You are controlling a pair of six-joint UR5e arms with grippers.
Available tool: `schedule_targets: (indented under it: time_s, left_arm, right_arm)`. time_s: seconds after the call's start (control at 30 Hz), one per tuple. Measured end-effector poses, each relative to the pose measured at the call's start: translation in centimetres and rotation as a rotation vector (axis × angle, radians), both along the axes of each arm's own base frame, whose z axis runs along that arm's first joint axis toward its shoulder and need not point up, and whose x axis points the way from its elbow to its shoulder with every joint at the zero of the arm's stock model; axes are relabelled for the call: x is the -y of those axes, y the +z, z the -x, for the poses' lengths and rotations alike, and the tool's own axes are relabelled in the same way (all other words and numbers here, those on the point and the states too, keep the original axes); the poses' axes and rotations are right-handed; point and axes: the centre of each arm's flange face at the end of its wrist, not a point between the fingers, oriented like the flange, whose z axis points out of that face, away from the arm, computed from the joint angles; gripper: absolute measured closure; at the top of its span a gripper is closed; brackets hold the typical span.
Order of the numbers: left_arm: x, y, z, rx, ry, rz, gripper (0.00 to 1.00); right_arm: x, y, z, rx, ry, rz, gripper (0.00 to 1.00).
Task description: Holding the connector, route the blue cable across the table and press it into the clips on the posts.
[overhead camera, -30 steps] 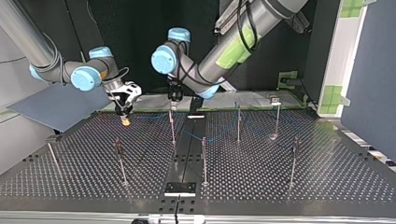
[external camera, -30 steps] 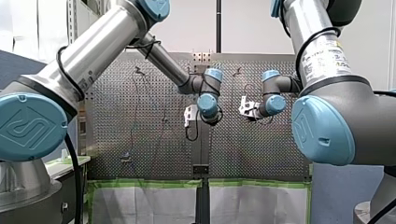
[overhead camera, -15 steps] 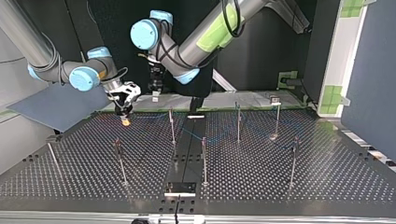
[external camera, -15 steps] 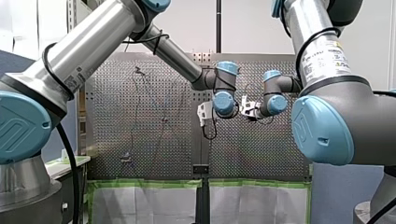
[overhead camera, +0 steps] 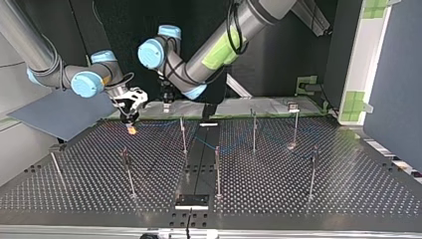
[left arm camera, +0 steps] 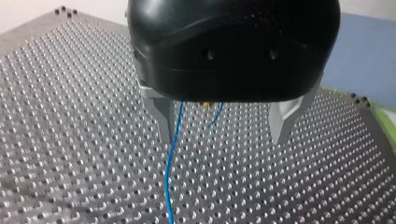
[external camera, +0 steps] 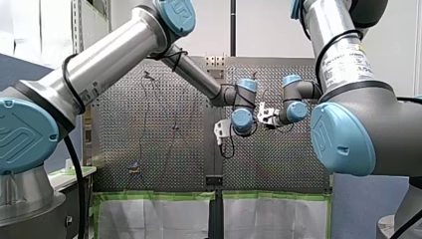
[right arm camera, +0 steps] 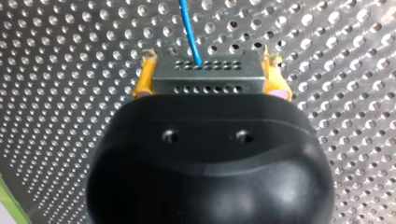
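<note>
step: routing the span; clip press pending, my read
right tool (right arm camera: 209, 59): yellow pads pinch grey perforated metal connector (right arm camera: 208, 77) by its ends
thin blue cable (right arm camera: 190, 28): exits connector, runs off over perforated steel tabletop (right arm camera: 70, 93)
left tool (left arm camera: 223, 135): metal fingers spread, cable loose between them, near connector
next: seat cable in clip of slim metal post (overhead camera: 183, 134) nearest connector; hold tension

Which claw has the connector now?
My right claw, yellow-padded, is shut on the connector; my left claw is open around the blue cable.
</note>
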Motion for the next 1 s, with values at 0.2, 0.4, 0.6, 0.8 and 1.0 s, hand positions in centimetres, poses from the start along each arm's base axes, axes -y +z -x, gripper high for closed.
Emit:
schedule_targets:
  time_s: [0.2, 0.4, 0.6, 0.8, 1.0]
  left_arm:
    - [1.6, 0.3, -1.4, 0.046, -0.009, 0.063, 0.0]
    - [2.9, 2.7, -2.7, 0.111, 0.0, 0.142, 0.0]
    - [2.9, 4.2, -4.1, 0.133, 0.019, 0.165, 0.0]
    - [2.1, 3.5, -4.1, 0.099, 0.018, 0.132, 0.0]
    - [1.9, 1.9, -3.0, 0.071, 0.005, 0.113, 0.0]
  right_arm:
    - [0.2, 0.0, 0.3, -0.002, -0.005, 0.002, 1.0]
    - [0.4, 0.0, 0.7, -0.004, -0.01, 0.003, 1.0]
    - [0.6, 0.0, 1.1, -0.003, -0.016, 0.003, 1.0]
    - [0.8, 0.0, 1.4, -0.003, -0.022, 0.003, 1.0]
    - [0.8, 0.0, 1.5, -0.003, -0.024, 0.004, 1.0]
